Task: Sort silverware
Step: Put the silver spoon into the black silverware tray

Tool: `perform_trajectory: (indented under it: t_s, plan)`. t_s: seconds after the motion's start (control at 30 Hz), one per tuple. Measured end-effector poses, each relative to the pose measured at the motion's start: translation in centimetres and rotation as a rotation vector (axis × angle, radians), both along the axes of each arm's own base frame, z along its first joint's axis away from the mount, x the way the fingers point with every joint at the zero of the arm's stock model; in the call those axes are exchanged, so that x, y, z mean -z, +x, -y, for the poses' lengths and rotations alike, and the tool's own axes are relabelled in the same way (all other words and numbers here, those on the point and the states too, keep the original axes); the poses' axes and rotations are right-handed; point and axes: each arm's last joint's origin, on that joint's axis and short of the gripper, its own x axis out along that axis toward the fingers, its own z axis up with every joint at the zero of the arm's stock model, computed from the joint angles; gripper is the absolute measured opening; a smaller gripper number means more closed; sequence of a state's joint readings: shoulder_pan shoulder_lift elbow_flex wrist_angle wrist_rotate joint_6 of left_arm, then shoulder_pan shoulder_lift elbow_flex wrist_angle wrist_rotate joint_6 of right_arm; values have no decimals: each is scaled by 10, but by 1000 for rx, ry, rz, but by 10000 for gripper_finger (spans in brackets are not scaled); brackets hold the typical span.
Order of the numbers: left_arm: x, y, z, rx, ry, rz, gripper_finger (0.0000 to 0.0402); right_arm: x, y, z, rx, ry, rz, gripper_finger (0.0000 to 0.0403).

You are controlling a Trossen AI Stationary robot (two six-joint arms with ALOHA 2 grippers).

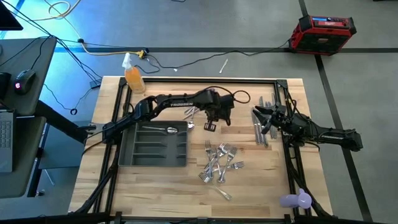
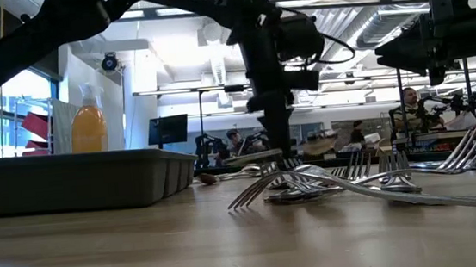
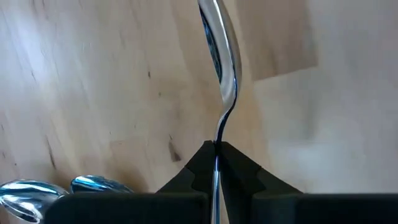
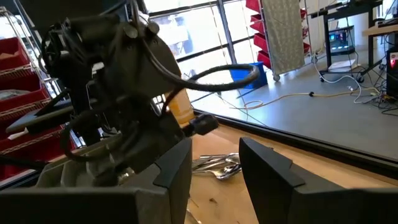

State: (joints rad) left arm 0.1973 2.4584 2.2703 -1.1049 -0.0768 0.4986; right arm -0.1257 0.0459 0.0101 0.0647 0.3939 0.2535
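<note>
My left gripper hangs over the table's middle, just right of the dark grey tray, and is shut on a silver spoon. One spoon lies in the tray's far compartment. More spoons lie on the wood beside the arm; two of their bowls show in the left wrist view. A heap of forks lies nearer the front, and knives lie at the right. My right gripper waits open at the right, above the knives, with nothing between its fingers. My left gripper pinches the spoon's handle between its two fingertips, close to the neck below the bowl. The fingers point steeply down and stand across the spoon. The bowl sticks out sideways from the fingertips, over the wood.
A bottle of orange liquid stands at the far left corner. A purple object sits at the near right corner. Black frame rails run along the table's sides. Bare wood lies in front of the tray and the forks.
</note>
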Motion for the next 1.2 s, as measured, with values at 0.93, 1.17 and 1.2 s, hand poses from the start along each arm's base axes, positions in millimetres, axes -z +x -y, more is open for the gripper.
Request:
perform_trajectory:
  t_s: [0.93,1.17,1.2]
  plan:
    - [-86,-150,-23,-244,-632,-263,0,0,0,0,-10,0,-1,121]
    - [-45,-199,-32,-289,-690,-394,0,0,0,0,-9,0,-1,121]
    - [-38,-203,-33,-282,-699,-411,0,0,0,0,-7,1,-2,121]
